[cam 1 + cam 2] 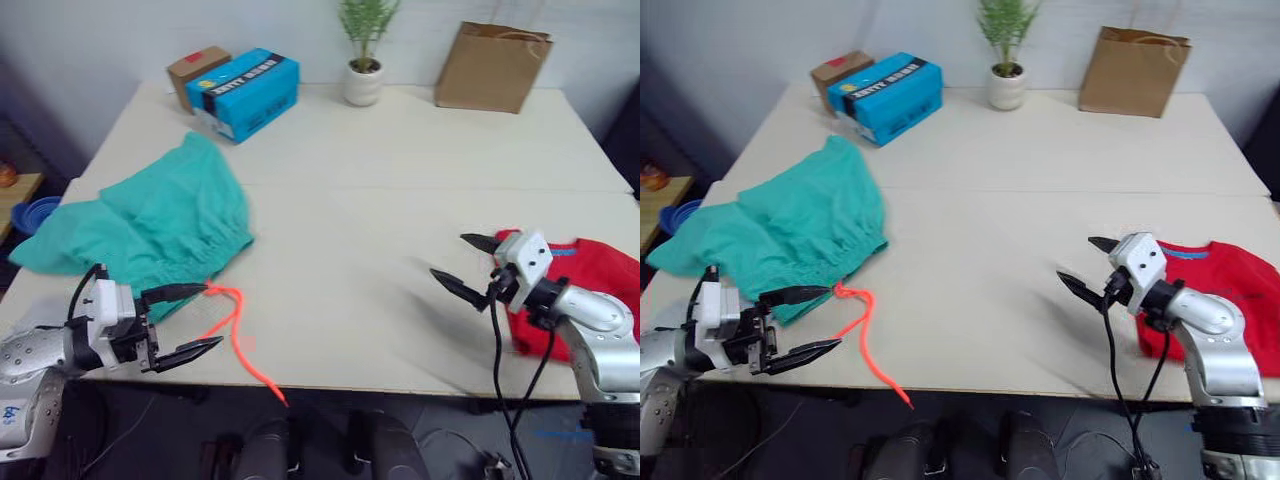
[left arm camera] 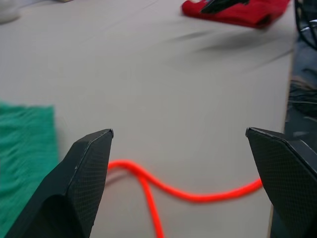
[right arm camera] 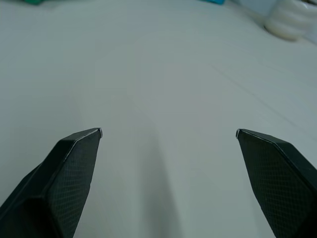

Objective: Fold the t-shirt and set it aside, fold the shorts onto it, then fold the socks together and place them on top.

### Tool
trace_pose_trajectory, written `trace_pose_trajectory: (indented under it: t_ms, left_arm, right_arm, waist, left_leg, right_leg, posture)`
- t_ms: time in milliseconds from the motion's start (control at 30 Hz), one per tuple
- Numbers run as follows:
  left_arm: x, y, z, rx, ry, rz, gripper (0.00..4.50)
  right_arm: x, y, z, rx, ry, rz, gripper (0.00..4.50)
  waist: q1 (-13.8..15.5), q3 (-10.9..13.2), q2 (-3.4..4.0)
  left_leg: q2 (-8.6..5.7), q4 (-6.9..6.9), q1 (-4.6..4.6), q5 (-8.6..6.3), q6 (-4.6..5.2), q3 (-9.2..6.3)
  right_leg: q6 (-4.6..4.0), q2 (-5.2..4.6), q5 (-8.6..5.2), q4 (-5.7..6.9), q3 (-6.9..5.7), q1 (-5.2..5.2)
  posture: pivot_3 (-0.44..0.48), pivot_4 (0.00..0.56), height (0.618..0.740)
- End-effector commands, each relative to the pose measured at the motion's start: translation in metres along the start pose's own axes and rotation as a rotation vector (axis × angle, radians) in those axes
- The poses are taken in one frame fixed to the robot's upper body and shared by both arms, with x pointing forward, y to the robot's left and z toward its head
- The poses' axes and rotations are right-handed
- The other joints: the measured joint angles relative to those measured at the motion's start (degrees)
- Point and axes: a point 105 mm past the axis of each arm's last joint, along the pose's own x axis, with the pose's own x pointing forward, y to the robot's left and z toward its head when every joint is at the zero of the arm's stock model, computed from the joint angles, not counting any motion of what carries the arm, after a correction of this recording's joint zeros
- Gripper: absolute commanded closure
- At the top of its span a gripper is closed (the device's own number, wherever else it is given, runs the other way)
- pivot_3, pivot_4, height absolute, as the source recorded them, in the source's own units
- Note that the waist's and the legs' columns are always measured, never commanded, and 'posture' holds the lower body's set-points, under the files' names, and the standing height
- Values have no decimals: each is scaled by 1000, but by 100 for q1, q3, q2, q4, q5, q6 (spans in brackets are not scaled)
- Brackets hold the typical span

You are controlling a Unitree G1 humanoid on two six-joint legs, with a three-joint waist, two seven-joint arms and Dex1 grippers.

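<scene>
At the near edge of the counter [image 1: 380,190], the left end effector [image 1: 190,321] hovers with its two black fingers spread wide, holding nothing. The neon orange drawstring [image 1: 240,335] lies between and just beyond those fingers, looping over the counter's near edge; whether a fingertip touches it cannot be told. The right end effector [image 1: 470,264] also hangs over the near part of the counter, well to the right of the drawstring, its fingers wide apart and empty above bare counter surface.

Just behind the left end effector lies the one pair of teal-green shorts [image 1: 150,225], rumpled, with the gathered waistband turned toward the counter's middle and the drawstring trailing from it. Far to the right of the shorts, right behind the right end effector, the single bright red t-shirt [image 1: 1225,290] sits folded at the counter's right edge, a blue label showing at its neck.

Along the far side of the counter, beyond the shorts, stand one blue box [image 1: 243,93] and, touching it on the left, one smaller brown cardboard box [image 1: 195,70]. To the right of the blue box are one small potted plant in a white pot [image 1: 364,55] and one brown paper bag [image 1: 492,66]. Left of the shorts, off the counter, a blue bowl [image 1: 35,213] shows.
</scene>
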Motion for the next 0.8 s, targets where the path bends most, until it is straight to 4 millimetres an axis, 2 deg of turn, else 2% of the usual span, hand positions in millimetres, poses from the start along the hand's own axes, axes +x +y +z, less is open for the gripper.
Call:
trace_pose_trajectory:
  t_ms: [33,167,367,433,500,667,800]
  left_arm:
    - [-36,21,-4,43,94,239,0]
    - [-88,28,-29,-35,228,511,0]
    - [-141,17,-44,-72,344,706,0]
    - [-149,17,-43,-79,355,740,0]
    - [-142,21,-36,-73,333,717,0]
    - [-82,47,-8,99,336,494,0]
    - [-40,57,-5,191,388,316,0]
  right_arm:
    - [5,21,17,-112,-99,98,64]
    - [-3,52,16,-212,-175,236,64]
    - [-24,51,7,-229,-172,192,64]
    - [-32,55,2,-228,-146,192,64]
    - [-36,60,-1,-202,-135,204,64]
    - [-27,71,14,-159,-173,232,64]
    - [-17,74,22,-153,-192,235,64]
  waist:
    - [141,1,-3]
    - [245,2,-11]
    - [282,6,-41]
    - [298,4,-47]
    - [307,4,-47]
    - [311,7,-42]
    - [273,8,-35]
  left_leg:
    - [0,1,0,-6,-7,-1]
    - [0,1,3,-40,-15,22]
    - [4,8,14,-82,-3,42]
    - [6,9,18,-88,0,41]
    - [9,8,18,-90,-2,39]
    - [24,6,20,-85,-15,37]
    - [27,-6,25,-83,-19,48]
  right_leg:
    - [-1,5,-1,-2,26,0]
    - [1,6,-2,-20,46,1]
    - [11,6,-3,-56,52,22]
    - [12,6,-2,-64,53,29]
    - [12,7,-2,-71,53,31]
    - [0,16,-7,-72,59,31]
    - [-5,20,-9,-77,72,31]
  posture:
    - [0,150,740]
    - [0,150,740]
    - [0,150,740]
    - [0,150,740]
    - [0,150,740]
    - [0,150,740]
    - [0,150,740]
